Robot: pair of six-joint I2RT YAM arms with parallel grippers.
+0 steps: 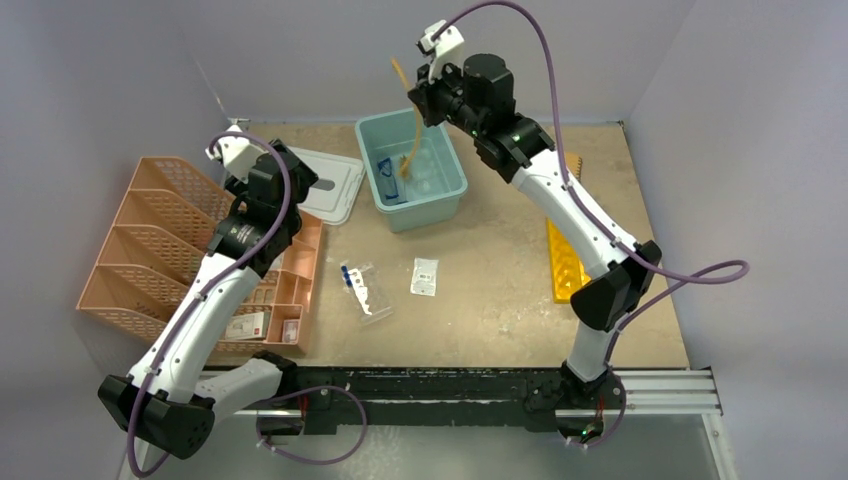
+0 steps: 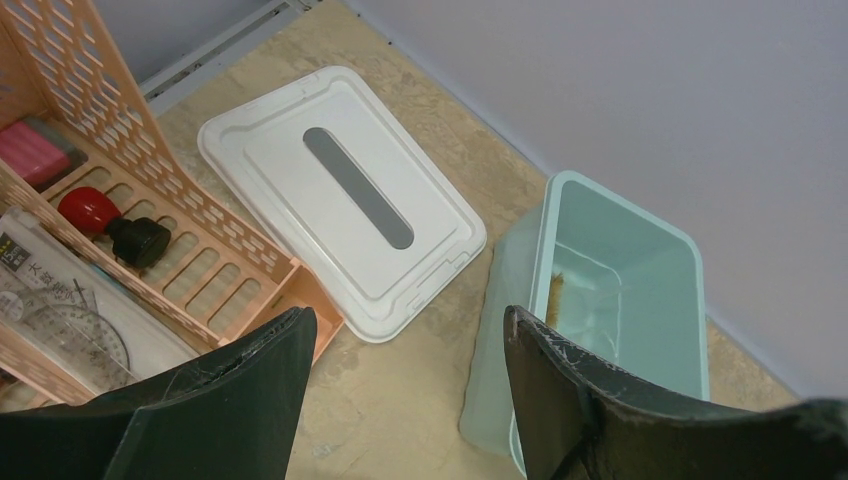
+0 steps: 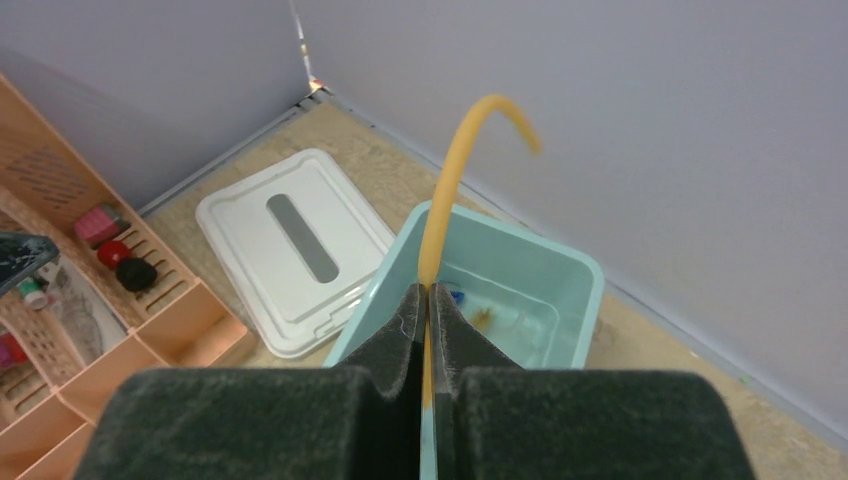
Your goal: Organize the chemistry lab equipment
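**Hidden, cropped and unclear**

In the right wrist view, the lower length of the tubing (image 3: 447,190) is hidden between the pads of the right gripper (image 3: 428,292), and its upper tip is blurred. The gripper body covers the near side of the bin (image 3: 540,262). The blue and amber bits (image 3: 470,305) inside are too small to name. From above, the left arm (image 1: 205,295) covers part of the trays (image 1: 150,215), and the right arm (image 1: 560,190) crosses a yellow rack (image 1: 562,265).

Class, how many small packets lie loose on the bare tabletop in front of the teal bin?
2. A clear packet of blue-capped tubes lies left of centre; a white packet lies just to its right, apart from it. Others may be hidden from view.
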